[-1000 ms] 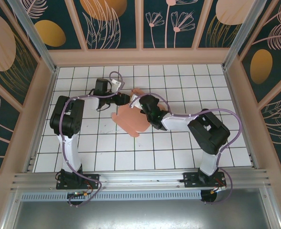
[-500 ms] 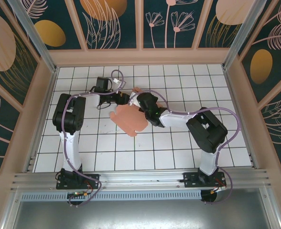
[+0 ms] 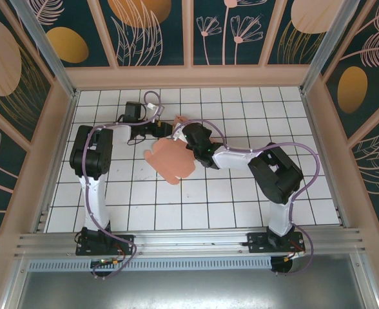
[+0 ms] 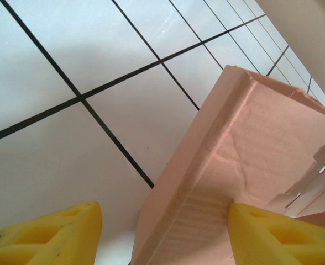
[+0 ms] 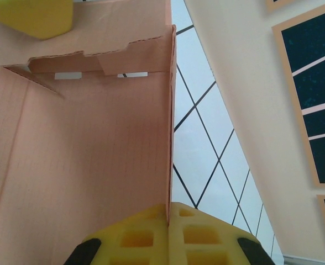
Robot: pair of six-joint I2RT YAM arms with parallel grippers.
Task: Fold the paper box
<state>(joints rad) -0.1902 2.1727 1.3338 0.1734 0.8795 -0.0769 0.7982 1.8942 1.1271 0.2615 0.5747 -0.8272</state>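
Note:
The paper box (image 3: 170, 162) is a salmon-pink card blank, partly folded and tilted up off the white tiled floor in the middle of the cell. My right gripper (image 5: 168, 208) is shut on the edge of one upright panel of the paper box (image 5: 85, 165); from above it (image 3: 185, 137) sits at the card's back right corner. My left gripper (image 4: 163, 212) stands open astride a creased fold of the paper box (image 4: 251, 143). Its right finger (image 4: 278, 232) touches the card and its left finger (image 4: 46, 237) stands apart. From above the left gripper (image 3: 165, 131) is at the card's back edge.
Pink-framed walls with dark painted panels close in the tiled floor (image 3: 241, 193) at the back (image 3: 189, 77) and on both sides. An aluminium rail (image 3: 189, 241) carrying both arm bases runs along the near edge.
The left jaws have widened round the fold. Both grippers and the card have shifted a little to the left and toward the back wall.

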